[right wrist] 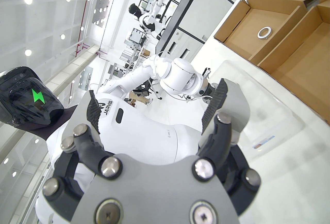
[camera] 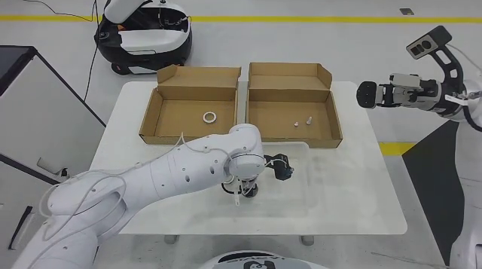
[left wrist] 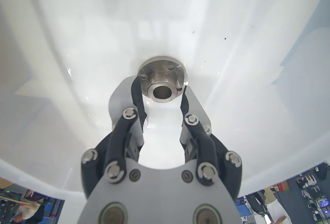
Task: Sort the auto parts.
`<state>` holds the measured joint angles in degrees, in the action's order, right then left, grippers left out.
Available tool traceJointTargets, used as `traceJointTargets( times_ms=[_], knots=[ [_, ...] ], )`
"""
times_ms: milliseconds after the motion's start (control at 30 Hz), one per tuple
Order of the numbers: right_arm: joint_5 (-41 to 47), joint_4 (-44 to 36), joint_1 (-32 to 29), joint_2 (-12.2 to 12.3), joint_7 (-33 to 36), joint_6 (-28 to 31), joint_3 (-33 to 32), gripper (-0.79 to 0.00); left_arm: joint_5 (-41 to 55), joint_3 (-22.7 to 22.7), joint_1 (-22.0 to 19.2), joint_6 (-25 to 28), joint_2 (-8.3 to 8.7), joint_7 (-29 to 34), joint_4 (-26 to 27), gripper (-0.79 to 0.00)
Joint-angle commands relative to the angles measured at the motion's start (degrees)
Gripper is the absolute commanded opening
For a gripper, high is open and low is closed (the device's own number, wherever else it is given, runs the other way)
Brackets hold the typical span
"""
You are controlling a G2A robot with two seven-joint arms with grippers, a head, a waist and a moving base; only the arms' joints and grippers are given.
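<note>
Steel hub (left wrist: 165, 66): a flanged piece with a round bore and small holes in its flange. It stands on the floor of the clear tray (camera: 301, 194), lower centre of the top view.
Left gripper (left wrist: 160, 86): narrowed onto the hub, with one black pad at each side of the flange. The pads seem to touch it, though the contact is hard to judge.
In the way: in the top view the left arm's white wrist (camera: 245, 165) covers the hub and most of that gripper.
Right gripper (right wrist: 156, 102): spread wide and holding nothing, at the right of the top view, past the counter's edge.
Counter (camera: 361, 209): white, with the tray low in the frame and two cardboard boxes side by side above it.
Left box (camera: 151, 118): one pale ring (camera: 210, 117) lies flat on its floor.
Right box (camera: 335, 122): two small pale parts (camera: 303, 122) lie close together, too small to tell apart.
Floor, upper left: another robot's wheeled base (camera: 147, 43), apart from the counter.
</note>
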<state>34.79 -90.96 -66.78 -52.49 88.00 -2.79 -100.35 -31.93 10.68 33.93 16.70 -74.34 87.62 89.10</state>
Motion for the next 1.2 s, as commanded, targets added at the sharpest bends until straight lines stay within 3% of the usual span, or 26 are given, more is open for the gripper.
traceJointTargets(
  times_ms=[0, 333, 1067, 1167],
  knots=[
    [0.0, 0.0, 0.0, 0.0, 0.0, 0.0, 0.0, 0.0, 0.0, -0.1, 0.0, 0.0, -0.06, -0.1, -0.3, -0.357],
    [0.0, 0.0, 0.0, 0.0, 0.0, 0.0, 0.0, 0.0, -0.3, 0.1, 0.5, 0.2, -0.14, -0.2, -0.1, -0.409],
    [0.0, 0.0, 0.0, 0.0, 0.0, 0.0, 0.0, 0.0, -1.2, 0.6, 1.2, -0.2, -0.46, 0.2, -0.2, -0.431],
    [0.0, 0.0, 0.0, 0.0, 0.0, 0.0, 0.0, 0.0, -1.1, 0.3, 1.2, -0.1, -0.59, 0.1, -0.6, -0.486]
  ],
)
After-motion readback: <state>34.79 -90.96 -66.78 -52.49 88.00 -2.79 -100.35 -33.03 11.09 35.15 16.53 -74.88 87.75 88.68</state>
